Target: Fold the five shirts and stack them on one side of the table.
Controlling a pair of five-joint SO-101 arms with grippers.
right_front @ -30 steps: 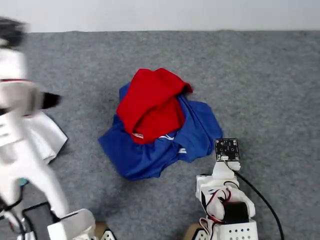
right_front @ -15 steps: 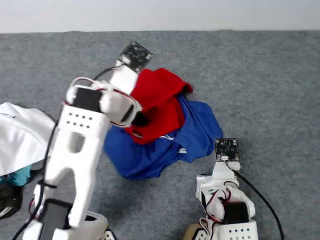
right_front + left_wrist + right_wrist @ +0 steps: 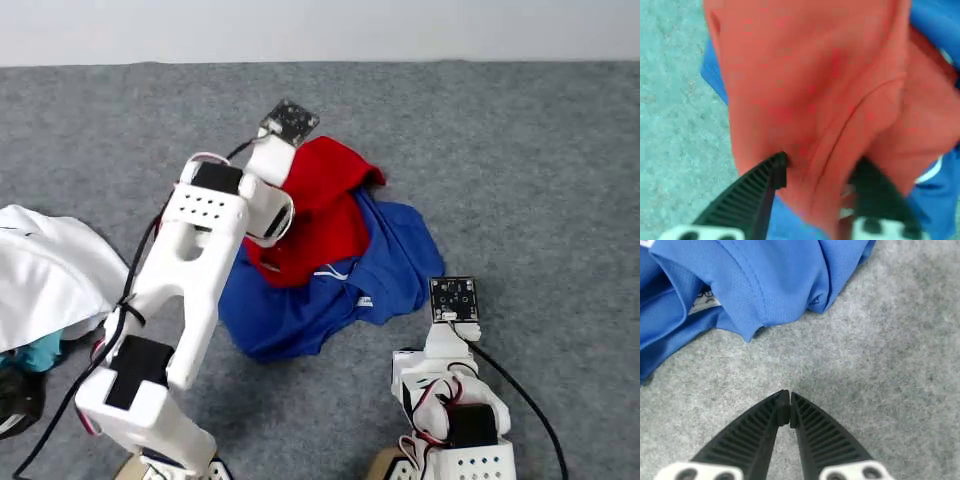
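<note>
White shirt (image 3: 45, 272) cut off at edge, blue shirt (image 3: 300, 315) partly under red shirt (image 3: 325, 215)

Left end effector (image 3: 817, 175) half open, arm outstretched; right end effector (image 3: 786, 410) pinched together, arm folded.

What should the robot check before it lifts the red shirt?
1. Left gripper open, astride a fold of the red shirt: ok.
2. Red shirt lies on top of the blue shirt, no other shirt over it: ok.
3. Only red cloth in the grip, no blue: cannot tell.
4. Right gripper shut, over bare table, apart from the blue shirt: ok.
5. White shirt at the table's side folded neatly: cannot tell.
</note>
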